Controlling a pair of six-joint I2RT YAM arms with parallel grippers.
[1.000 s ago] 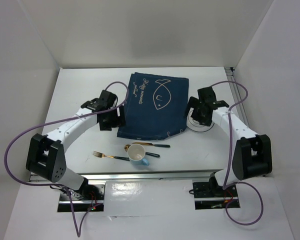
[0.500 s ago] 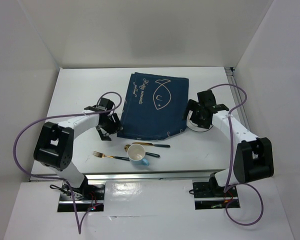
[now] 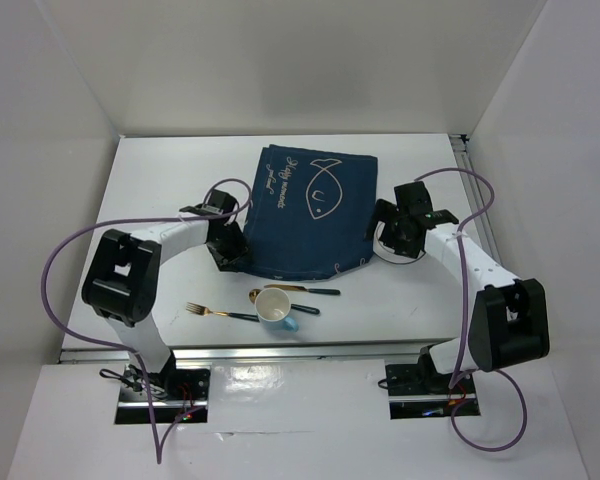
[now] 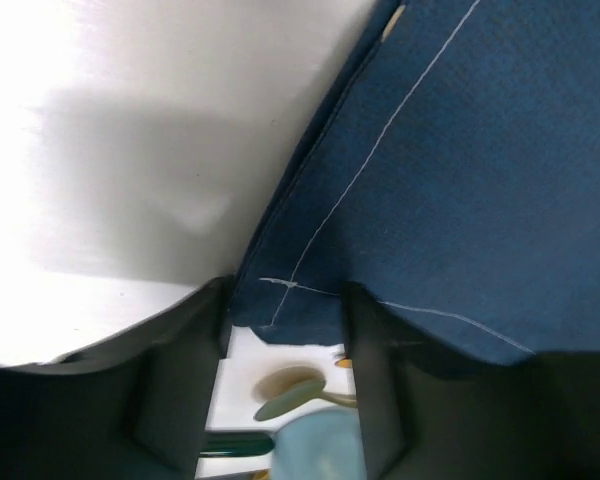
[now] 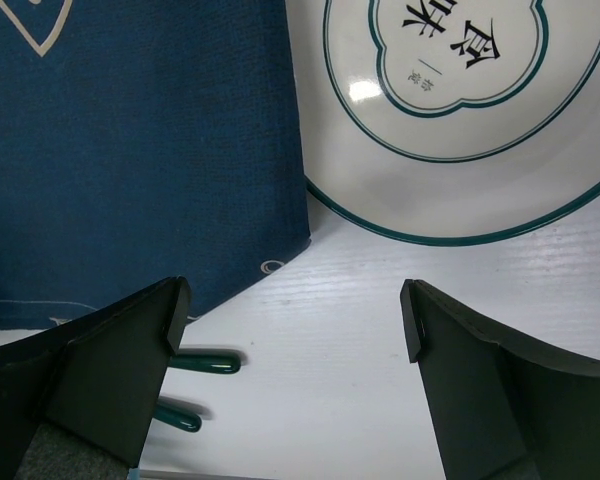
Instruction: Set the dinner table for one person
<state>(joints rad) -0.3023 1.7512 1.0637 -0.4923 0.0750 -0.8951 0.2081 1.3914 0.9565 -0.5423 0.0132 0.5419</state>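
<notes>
The white dinner table carries a dark blue placemat at its middle. My left gripper is low at the placemat's near-left corner. In the left wrist view the jaws stand partly open on either side of that corner, which lies flat. My right gripper is open and empty over a white plate with a green rim, just right of the placemat's edge. A pale blue cup, a fork, a spoon and a knife lie near the front.
The cutlery's green handles show near my right gripper. The spoon and cup sit just beyond the left jaws. White walls close in the table at the back and both sides. A metal rail runs along the right edge.
My left gripper swung down toward the front, then came in to the placemat's near-left corner. My right gripper shifted slightly over the plate. The placemat and tableware have not moved.
</notes>
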